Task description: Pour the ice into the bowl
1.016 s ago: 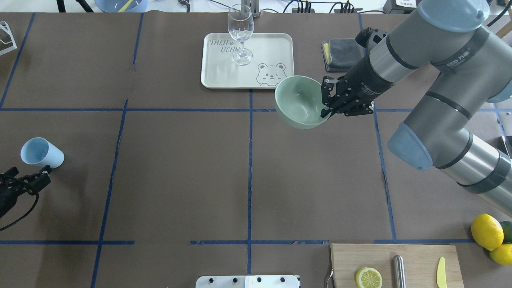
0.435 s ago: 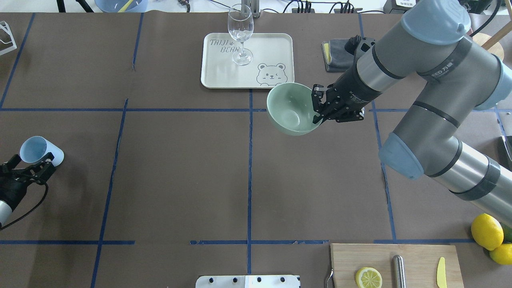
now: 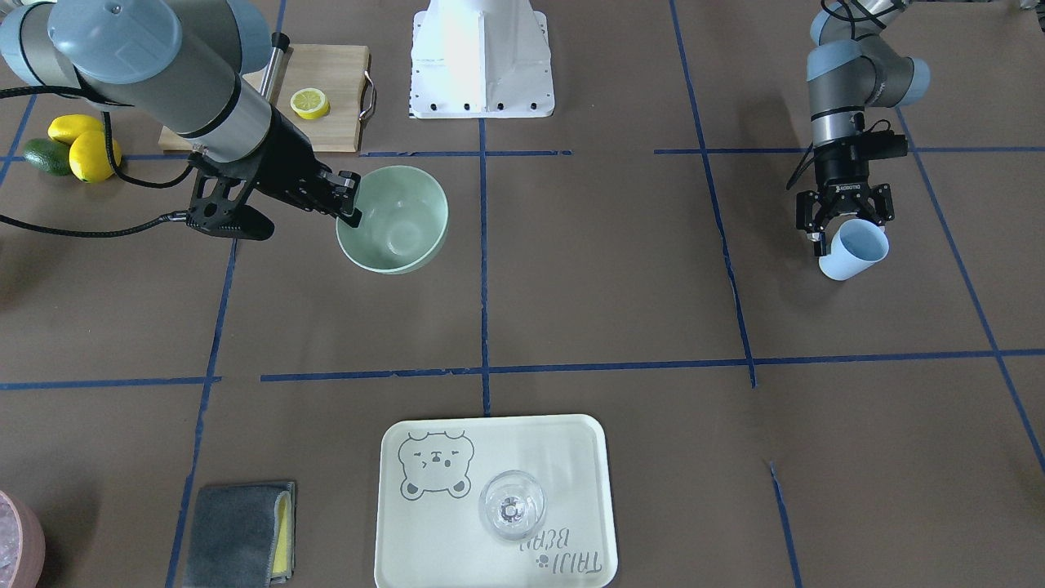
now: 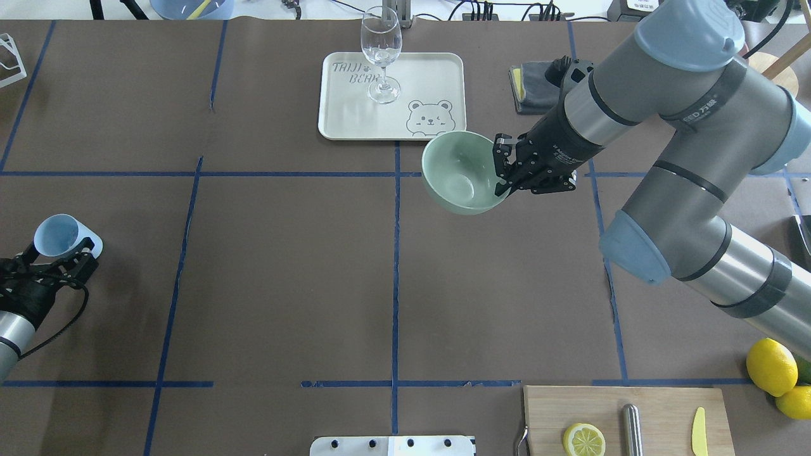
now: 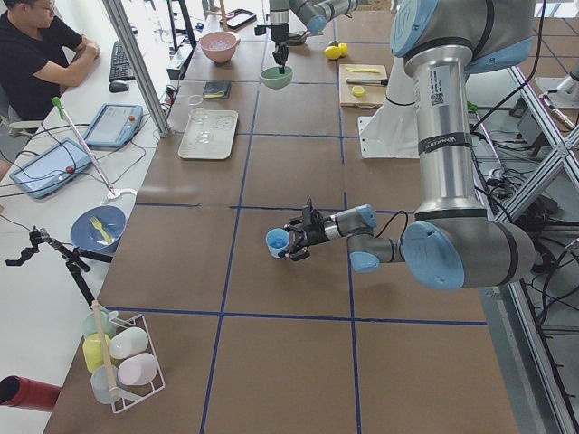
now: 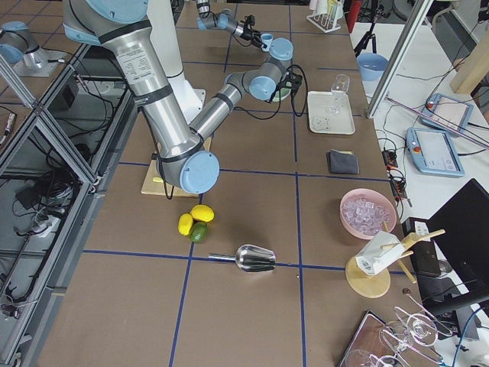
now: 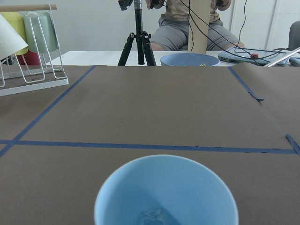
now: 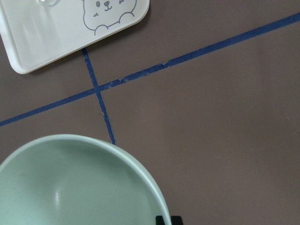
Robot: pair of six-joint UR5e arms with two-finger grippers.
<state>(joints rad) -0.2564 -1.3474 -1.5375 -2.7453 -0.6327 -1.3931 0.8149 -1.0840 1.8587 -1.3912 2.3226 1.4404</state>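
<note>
My right gripper is shut on the right rim of the pale mint-green bowl and holds it over the table's middle, near the tray; the bowl is empty. It also shows in the front view, with the gripper beside it. My left gripper has a finger on either side of the light blue cup at the far left and is still open. In the left wrist view a little clear ice lies at the cup's bottom.
A cream tray with a wine glass lies behind the bowl. A grey cloth is at the back right. A cutting board with a lemon half, and lemons, sit near right. A pink container of ice stands at the far end.
My right arm has carried the bowl left and a little nearer. My left gripper has moved forward to the blue cup and its fingers have come round it.
</note>
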